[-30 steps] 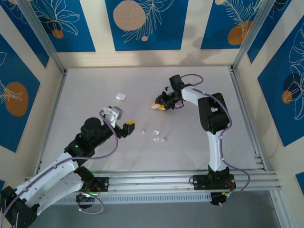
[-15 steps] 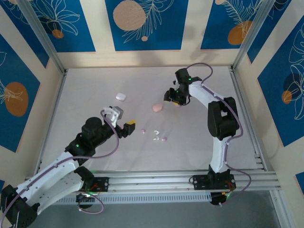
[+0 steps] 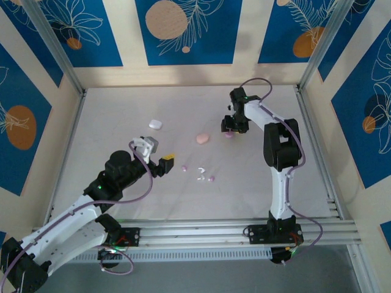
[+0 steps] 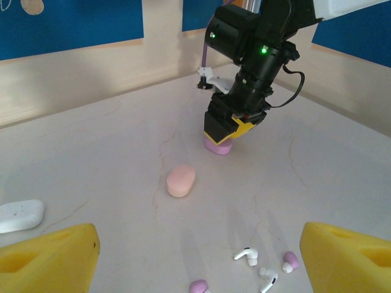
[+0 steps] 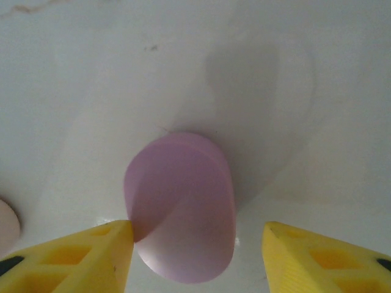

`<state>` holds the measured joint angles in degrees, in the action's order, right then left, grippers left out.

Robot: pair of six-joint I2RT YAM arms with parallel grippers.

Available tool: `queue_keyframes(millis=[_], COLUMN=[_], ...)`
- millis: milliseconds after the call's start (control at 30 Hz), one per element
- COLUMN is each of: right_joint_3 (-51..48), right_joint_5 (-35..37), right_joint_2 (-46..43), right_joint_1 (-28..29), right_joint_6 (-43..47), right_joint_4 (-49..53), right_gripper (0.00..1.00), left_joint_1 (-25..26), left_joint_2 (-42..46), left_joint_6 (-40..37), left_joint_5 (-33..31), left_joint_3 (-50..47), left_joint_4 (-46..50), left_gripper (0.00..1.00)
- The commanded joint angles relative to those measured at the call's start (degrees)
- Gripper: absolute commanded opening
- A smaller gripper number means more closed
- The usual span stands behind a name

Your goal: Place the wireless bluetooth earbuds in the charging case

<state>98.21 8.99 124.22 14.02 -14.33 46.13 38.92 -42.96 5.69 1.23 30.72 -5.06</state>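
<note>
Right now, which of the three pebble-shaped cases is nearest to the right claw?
The purple case, directly beneath the right claw, between its fingers. The pink case lies apart; the white case is farthest.

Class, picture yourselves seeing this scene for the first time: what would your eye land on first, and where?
The right claw hangs open just over a purple case on the far side of the table. Nearer lies a pink case, and a scatter of tiny earbuds sits before the open left claw.
</note>
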Motion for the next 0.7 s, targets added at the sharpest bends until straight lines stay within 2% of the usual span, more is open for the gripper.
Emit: queue_keyframes(millis=[0, 167, 533, 667], right_joint_3=[3.13, 5.4, 4.53, 2.9], right_joint_5=[1.41, 3.05, 4.31, 3.33], right_joint_2=[1.55, 4.78, 4.0, 1.72], right_joint_1=[0.73, 0.85, 2.26, 2.25], right_joint_6=[2.87, 4.68, 7.96, 8.69], right_joint_4=[2.82, 4.13, 2.88, 0.95], right_gripper=[0.58, 0.55, 0.45, 0.34], left_joint_1=[0.14, 0.2, 0.18, 0.19], left_joint_2=[-0.42, -0.62, -0.87, -0.92], left_joint_6=[0.43, 0.52, 0.63, 1.06], left_joint_5=[0.86, 1.06, 1.31, 1.48], left_joint_3=[2.11, 2.19, 2.58, 3.19], left_joint_4=[-0.89, -0.83, -0.49, 0.59], left_gripper=[0.84, 0.84, 0.84, 0.83])
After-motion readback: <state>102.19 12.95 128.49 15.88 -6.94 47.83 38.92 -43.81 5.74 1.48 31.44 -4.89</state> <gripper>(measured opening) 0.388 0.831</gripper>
